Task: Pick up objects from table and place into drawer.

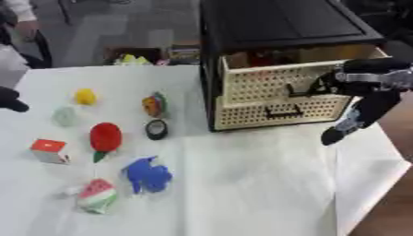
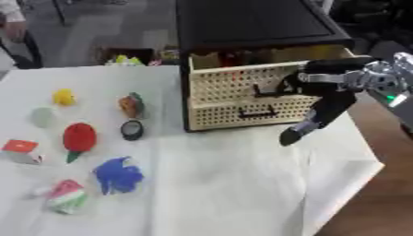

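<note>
A watermelon slice toy (image 1: 97, 195) lies nearest, close to the front left edge of the white table (image 1: 258, 184), with a blue toy (image 1: 148, 174) just beside it toward the middle. Farther back along the left side sit a red and white cube (image 1: 49, 150), a red strawberry-shaped toy (image 1: 105, 138), a small black ring (image 1: 156, 129), a pale green lump (image 1: 64, 115), a yellow ball (image 1: 85, 96) and an orange and green toy (image 1: 154, 104).

At the table's back right corner stands a black cabinet (image 1: 274, 23) with two perforated cream drawers; the upper drawer (image 1: 270, 78) is pulled out partway. The right hand (image 2: 310, 120) hangs in front of the drawers, fingers hooked around the upper drawer's handle. The left hand (image 1: 11, 100) shows only as a dark shape at the table's left edge; whether its fingers are spread or curled cannot be told.
</note>
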Controlling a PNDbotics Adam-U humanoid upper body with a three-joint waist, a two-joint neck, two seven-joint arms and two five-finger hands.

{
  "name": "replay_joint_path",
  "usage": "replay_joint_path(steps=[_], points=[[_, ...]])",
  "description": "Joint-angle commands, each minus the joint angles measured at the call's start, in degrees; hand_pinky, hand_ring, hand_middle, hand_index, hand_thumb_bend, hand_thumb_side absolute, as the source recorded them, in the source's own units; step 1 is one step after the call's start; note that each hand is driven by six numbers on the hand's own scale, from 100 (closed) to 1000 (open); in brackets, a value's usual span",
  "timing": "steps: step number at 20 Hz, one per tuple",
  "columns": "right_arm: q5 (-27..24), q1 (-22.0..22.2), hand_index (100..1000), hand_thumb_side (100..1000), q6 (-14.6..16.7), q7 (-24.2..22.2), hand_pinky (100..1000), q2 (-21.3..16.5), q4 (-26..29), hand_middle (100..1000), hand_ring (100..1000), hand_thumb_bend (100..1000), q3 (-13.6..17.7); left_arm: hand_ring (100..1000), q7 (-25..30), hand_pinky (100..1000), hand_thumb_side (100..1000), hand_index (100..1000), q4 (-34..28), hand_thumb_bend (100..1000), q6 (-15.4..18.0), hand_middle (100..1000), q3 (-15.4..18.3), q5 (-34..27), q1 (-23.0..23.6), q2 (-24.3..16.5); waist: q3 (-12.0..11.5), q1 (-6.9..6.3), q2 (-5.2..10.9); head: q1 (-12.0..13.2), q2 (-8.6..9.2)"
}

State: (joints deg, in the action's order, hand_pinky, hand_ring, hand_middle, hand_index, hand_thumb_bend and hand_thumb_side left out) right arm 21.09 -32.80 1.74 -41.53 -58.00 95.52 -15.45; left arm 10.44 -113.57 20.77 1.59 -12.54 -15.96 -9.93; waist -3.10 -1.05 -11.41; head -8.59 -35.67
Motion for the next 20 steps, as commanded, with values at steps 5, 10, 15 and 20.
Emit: replay_joint_path(steps=[5, 10, 15, 20], points=[[-1.52, 1.86, 826, 758, -0.63, -0.10, 100, -3.18, 2.01, 100, 100, 907, 1.24, 618, -0.19, 551, 879, 786, -1.02, 100, 0.12, 616, 0.32, -0.08, -0.82, -0.91, 0.52, 0.10, 0.81, 0.37, 0.58], [-2.41, 3.19, 824, 760, -0.99, 0.15, 100, -3.52, 3.31, 100, 100, 904, 2.00, 619, -0.31, 551, 879, 786, -1.02, 100, 0.12, 616, 0.38, -0.11, -0.84, -0.97, 0.86, 0.09, 0.88, 0.47, 0.62], [-2.95, 3.82, 820, 762, -1.30, 0.47, 100, -3.84, 4.45, 100, 100, 904, 2.42, 619, -0.28, 551, 880, 785, -1.02, 100, 0.08, 616, 0.36, -0.05, -0.79, -0.98, 1.06, 0.12, 0.88, 0.46, 0.59], [-3.22, 4.19, 818, 760, -1.44, 0.37, 100, -3.97, 4.82, 100, 100, 903, 2.56, 620, -0.30, 550, 879, 785, -1.02, 100, 0.10, 616, 0.41, -0.02, -0.79, -1.01, 1.08, 0.15, 0.86, 0.49, 0.59]])
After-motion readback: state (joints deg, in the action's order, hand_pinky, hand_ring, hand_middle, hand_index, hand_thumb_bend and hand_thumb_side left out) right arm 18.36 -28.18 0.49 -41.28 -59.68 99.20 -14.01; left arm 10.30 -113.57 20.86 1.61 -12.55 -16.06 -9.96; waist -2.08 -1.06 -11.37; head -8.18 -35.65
